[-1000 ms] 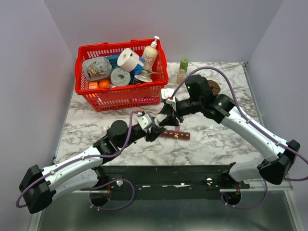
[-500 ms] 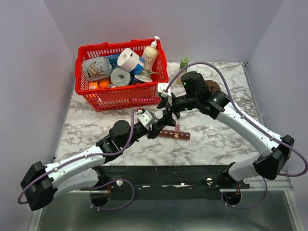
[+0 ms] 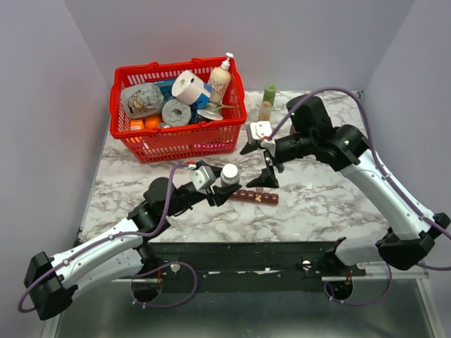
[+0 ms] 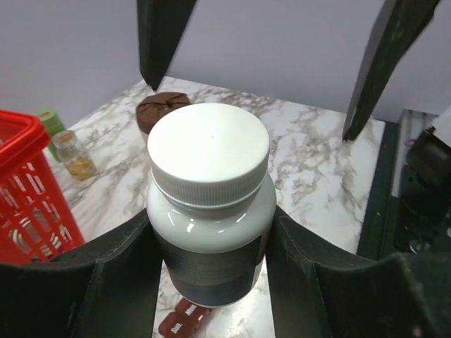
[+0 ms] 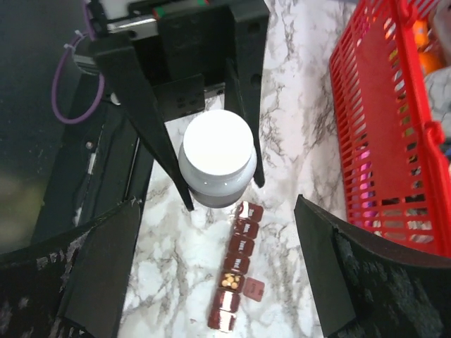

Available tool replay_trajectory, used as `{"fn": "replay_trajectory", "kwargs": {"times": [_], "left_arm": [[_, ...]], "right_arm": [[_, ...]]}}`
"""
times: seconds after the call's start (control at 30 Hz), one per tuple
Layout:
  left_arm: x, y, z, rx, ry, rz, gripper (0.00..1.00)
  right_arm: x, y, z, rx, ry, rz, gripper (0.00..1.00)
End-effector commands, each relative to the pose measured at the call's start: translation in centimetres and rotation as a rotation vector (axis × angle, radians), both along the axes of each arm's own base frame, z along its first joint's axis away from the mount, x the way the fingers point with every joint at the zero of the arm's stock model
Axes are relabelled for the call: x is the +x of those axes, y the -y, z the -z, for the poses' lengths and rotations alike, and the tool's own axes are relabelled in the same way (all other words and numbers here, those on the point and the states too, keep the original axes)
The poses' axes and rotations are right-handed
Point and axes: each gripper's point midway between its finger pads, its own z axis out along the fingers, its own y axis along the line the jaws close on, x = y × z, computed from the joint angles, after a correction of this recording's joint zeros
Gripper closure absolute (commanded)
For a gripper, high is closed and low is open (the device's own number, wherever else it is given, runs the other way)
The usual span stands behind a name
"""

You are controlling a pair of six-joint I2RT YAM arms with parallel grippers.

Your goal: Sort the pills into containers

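My left gripper (image 3: 227,184) is shut on a white pill bottle (image 3: 230,172) with a white screw cap, held upright just left of the containers (image 3: 255,196). In the left wrist view the bottle (image 4: 210,176) fills the space between both pads. The containers (image 5: 236,264) are a dark red strip of day-marked compartments flat on the marble. One compartment is open and holds small yellow pills (image 5: 230,281). My right gripper (image 3: 261,165) hangs open above the strip's right part, to the right of the bottle (image 5: 216,165), touching nothing.
A red basket (image 3: 183,144) of toilet rolls and a lotion bottle stands at the back left. A green-capped bottle (image 3: 268,101) stands behind the right arm. A round brown-topped tub (image 4: 163,110) sits further back. The table's front edge (image 3: 246,243) lies close below the strip.
My right gripper has opened wide and drawn back to the right, off the bottle's cap. The left arm has risen slightly with the bottle still in it.
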Motion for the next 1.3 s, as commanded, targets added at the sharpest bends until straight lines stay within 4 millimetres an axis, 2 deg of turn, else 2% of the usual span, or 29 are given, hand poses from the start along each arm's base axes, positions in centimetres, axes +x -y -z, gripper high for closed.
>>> {"fn": "replay_trajectory", "kwargs": {"times": [0.0,0.03,0.07,0.2,0.37,0.7,0.9,1.03,1.07,1.13,1.17,1.23,1.27], "left_arm": [[-4.0,1.2,0.1,0.056,0.014,0.25,1.0],[-4.6,1.3,-0.1,0.063,0.017,0.288,1.0],[-5.0,1.4,0.0,0.073,0.012,0.316,1.0],[-6.6,2.2,0.4,0.099,-0.025,0.441,1.0],[-7.7,2.9,0.6,0.113,-0.056,0.539,1.0],[-6.8,3.2,1.5,0.138,-0.088,0.54,1.0],[-6.5,3.1,1.3,0.137,-0.089,0.525,1.0],[-5.6,2.9,0.8,0.124,-0.077,0.46,1.0],[-4.4,2.7,0.5,0.116,-0.072,0.39,1.0],[-3.4,2.0,-0.9,0.079,-0.031,0.305,1.0],[-1.9,1.5,-1.5,0.047,-0.02,0.206,1.0],[-0.2,0.2,-2.8,-0.017,-0.006,0.069,1.0],[2.0,-1.3,-4.3,-0.105,-0.016,-0.089,1.0]], "right_arm": [[-4.2,1.5,-2.4,0.078,0.132,-0.23,0.0],[-4.7,1.6,-2.0,0.074,0.137,-0.279,0.0],[-6.2,2.1,-1.5,0.072,0.088,-0.35,0.0],[-7.7,1.1,0.3,0.108,0.061,-0.518,0.03],[-7.8,0.4,1.5,0.082,0.047,-0.531,0.09],[-8.5,0.4,2.9,0.039,-0.013,-0.51,0.2],[-7.6,-0.2,3.7,0.001,-0.057,-0.453,0.36],[-6.7,-0.7,4.3,-0.024,-0.079,-0.388,0.53],[-5.8,-1.1,4.5,-0.033,-0.057,-0.35,0.56],[-5.3,-1.0,5.3,-0.071,-0.108,-0.283,0.57],[-4.0,-1.3,5.6,-0.087,-0.084,-0.226,0.57],[-2.9,-1.3,6.9,-0.137,-0.152,-0.107,0.57],[-1.5,-1.5,7.5,-0.156,-0.125,-0.032,0.58]]}}
